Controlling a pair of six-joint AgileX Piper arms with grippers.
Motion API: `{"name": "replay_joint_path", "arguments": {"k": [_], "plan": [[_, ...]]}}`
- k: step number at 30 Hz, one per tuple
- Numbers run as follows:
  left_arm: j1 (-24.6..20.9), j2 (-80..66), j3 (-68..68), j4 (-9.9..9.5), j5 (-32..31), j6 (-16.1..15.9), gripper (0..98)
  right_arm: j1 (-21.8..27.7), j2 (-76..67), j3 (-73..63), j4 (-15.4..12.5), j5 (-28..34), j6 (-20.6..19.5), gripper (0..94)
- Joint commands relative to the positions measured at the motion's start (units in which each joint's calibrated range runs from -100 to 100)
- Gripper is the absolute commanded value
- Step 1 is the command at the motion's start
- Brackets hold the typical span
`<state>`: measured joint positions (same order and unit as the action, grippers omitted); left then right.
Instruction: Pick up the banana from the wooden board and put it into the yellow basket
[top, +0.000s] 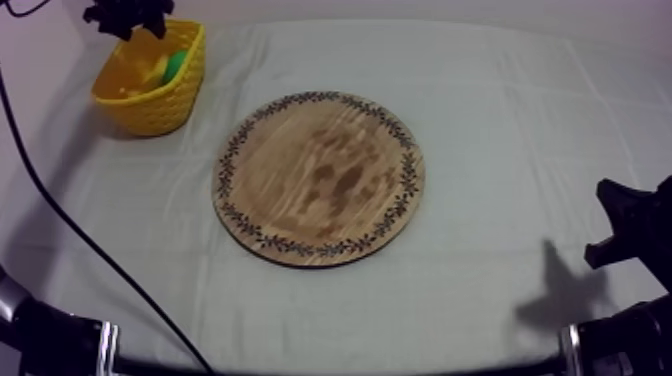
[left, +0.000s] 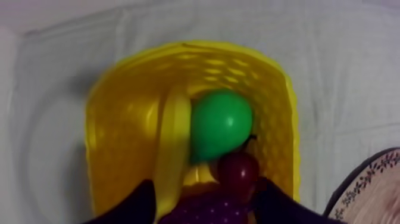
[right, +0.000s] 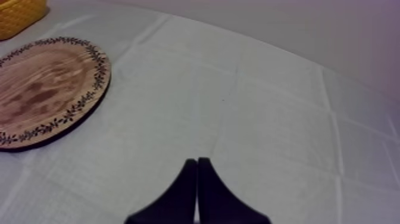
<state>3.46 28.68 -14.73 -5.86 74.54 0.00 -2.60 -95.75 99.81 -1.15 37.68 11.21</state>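
— Where is the banana (left: 172, 143)?

— It lies inside the yellow basket (left: 119, 119), stretched along one wall. One long side of it touches the green pear (left: 220, 122).

— What else is in that basket?

— A small red fruit (left: 238, 170) sits against the pear. A bunch of grapes (left: 208, 211) lies just beside the small red fruit, under the arm.

— And the left gripper (left: 204, 189)?

— It hangs over the basket at the far left corner of the table. Its two black fingers (left: 134, 205) are spread wide and released, gripping nothing. The grapes and the small red fruit show in the gap between them, down in the basket.

— What about the right gripper (right: 197, 161)?

— It sits low at the right side of the table, over the grey-white cloth (top: 500, 100). Its fingers are clenched together into a narrow wedge with nothing between them.

— Where is the wooden board (top: 318, 178)?

— The round board with the patterned rim lies flat in the middle of the cloth. It is near the basket without touching it, and well apart from the right gripper.
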Motion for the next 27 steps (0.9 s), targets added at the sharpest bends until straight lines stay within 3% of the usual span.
{"name": "replay_joint_path", "arguments": {"k": [1,6,12,22,27], "plan": [[-0.2,-1.3,0.6,0.16,-2.1,-0.3,42.6,0.0,0.0,0.0,0.0,0.0,0.0,0.3],[-0.8,-5.7,2.7,1.43,-5.1,-1.8,22.4,0.0,0.0,0.0,0.0,0.0,0.0,0.3],[-1.4,-13.6,6.9,2.92,-7.8,-4.1,5.5,0.0,0.0,0.0,0.0,0.0,0.0,0.3],[-1.9,-32.9,21.0,2.71,-13.4,-5.7,0.2,0.0,0.0,0.0,0.0,0.0,0.0,0.3],[-1.9,-45.6,33.3,2.24,-19.8,-6.0,0.0,0.0,0.0,0.0,0.0,0.0,0.0,0.3]]}}
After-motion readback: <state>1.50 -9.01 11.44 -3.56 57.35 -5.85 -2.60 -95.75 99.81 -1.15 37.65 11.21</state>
